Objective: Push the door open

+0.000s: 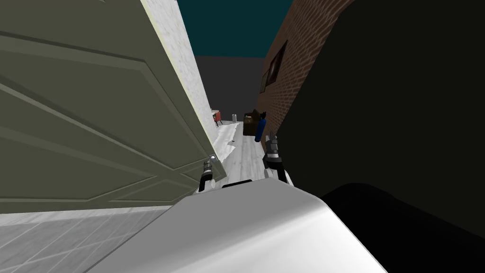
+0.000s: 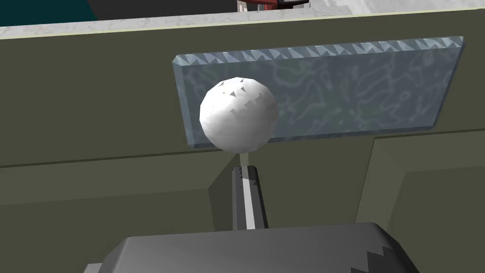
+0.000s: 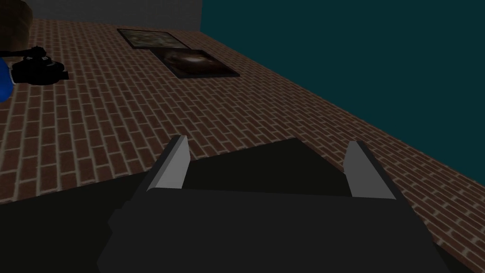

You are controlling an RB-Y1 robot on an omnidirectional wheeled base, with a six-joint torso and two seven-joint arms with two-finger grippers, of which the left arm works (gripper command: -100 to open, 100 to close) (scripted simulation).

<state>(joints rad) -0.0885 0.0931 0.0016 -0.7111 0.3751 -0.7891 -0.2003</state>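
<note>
The left gripper (image 2: 245,170), at 11 o'clock just ahead of the chest, has its fingers (image 2: 246,204) clenched together with nothing between them. Their thin tips reach up to the underside of a white round knob (image 2: 238,114). The knob stands out from a glassy grey plate (image 2: 341,85) on the olive-grey panelled door (image 1: 94,118), which fills the side from 9 to 11 o'clock, its knob edge nearest the gripper. The right gripper (image 3: 267,142) hangs at 1 o'clock, fingers (image 3: 173,166) released and spread wide. Beyond, pale floor (image 1: 246,151) runs toward 12 o'clock between the door and a brick wall (image 1: 303,42). Far down it stand a blue object (image 1: 258,129), a brown box-like piece (image 1: 249,124) whose contents cannot be made out, a small grey cylinder (image 1: 233,117) and something red (image 1: 216,115).
</note>
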